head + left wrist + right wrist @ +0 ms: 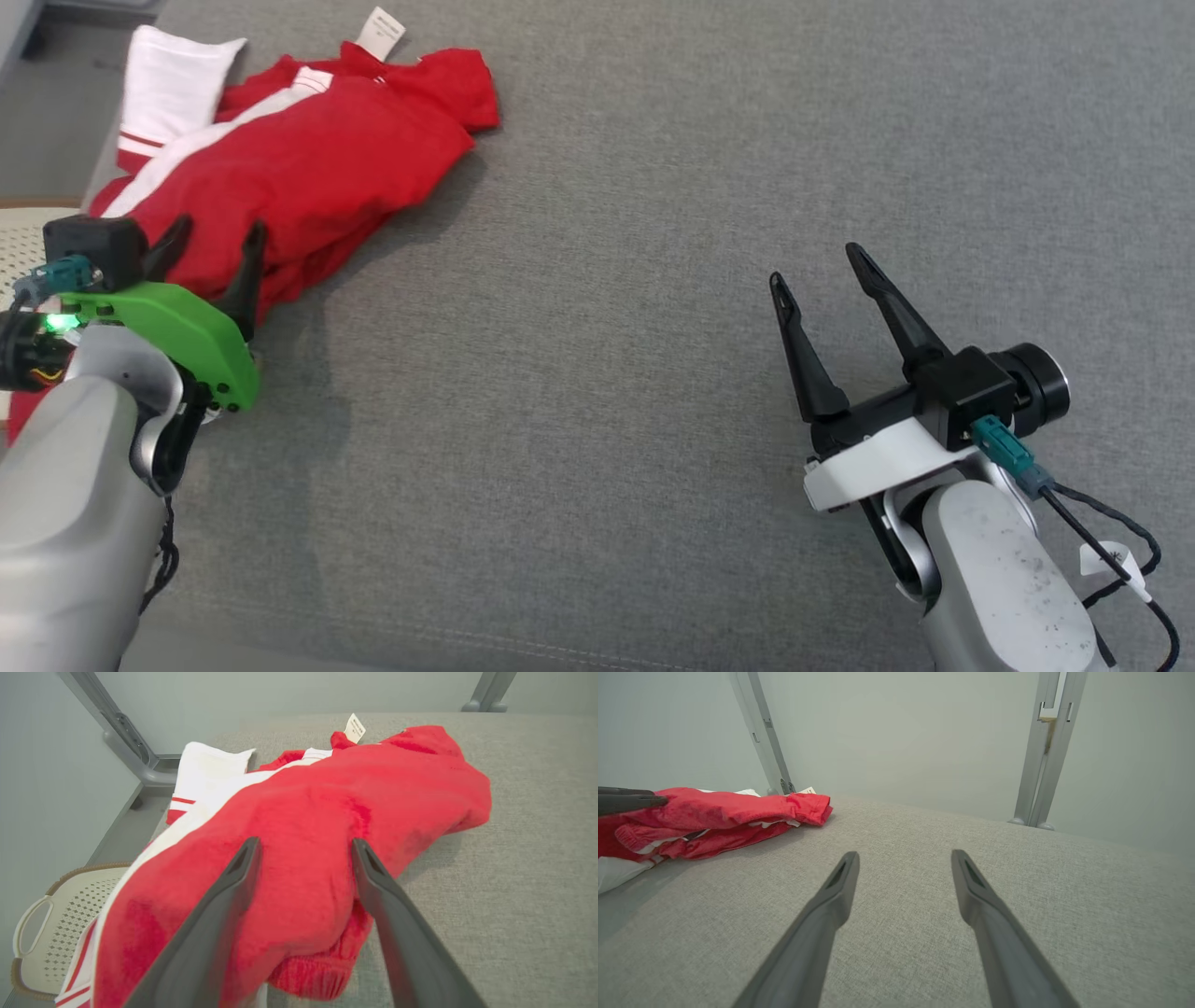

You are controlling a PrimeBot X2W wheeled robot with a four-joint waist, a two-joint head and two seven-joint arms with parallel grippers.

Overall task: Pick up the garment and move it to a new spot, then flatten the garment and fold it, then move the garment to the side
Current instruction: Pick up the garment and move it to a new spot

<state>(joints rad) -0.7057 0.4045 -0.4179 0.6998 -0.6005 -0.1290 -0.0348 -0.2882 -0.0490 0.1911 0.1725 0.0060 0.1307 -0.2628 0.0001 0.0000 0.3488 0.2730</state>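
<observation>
The garment, a red top with white panels and stripes, is lying in a crumpled heap at the far left of the grey padded surface, and a part of it is hanging over the left edge. A small white label is sticking out at the end farthest from both grippers.

The left gripper is standing wide open and is holding nothing. In the left wrist view a bulge of red cloth is rising between its two fingers, and the ribbed hem is lying just under them, nearer to their base. I cannot tell for certain whether the fingers are touching the cloth or only hovering very near it. Outside the left finger and lower down, a pale perforated basket is standing beside the surface.

The right gripper is also spread fully open and empty. It is hovering over bare grey fabric, and the garment is lying well apart from it, far off beyond its left finger.

From this I judge that the task is only beginning. The garment is bunched, not flat and not folded, and the left gripper is only starting to close on it. Almost everything is left: pinching the cloth, lifting it, carrying it to the free area in front of the right jaws, spreading it, folding it and putting it aside. The heap is soft and layered, so a pinch is likely catching only the top layer.
</observation>
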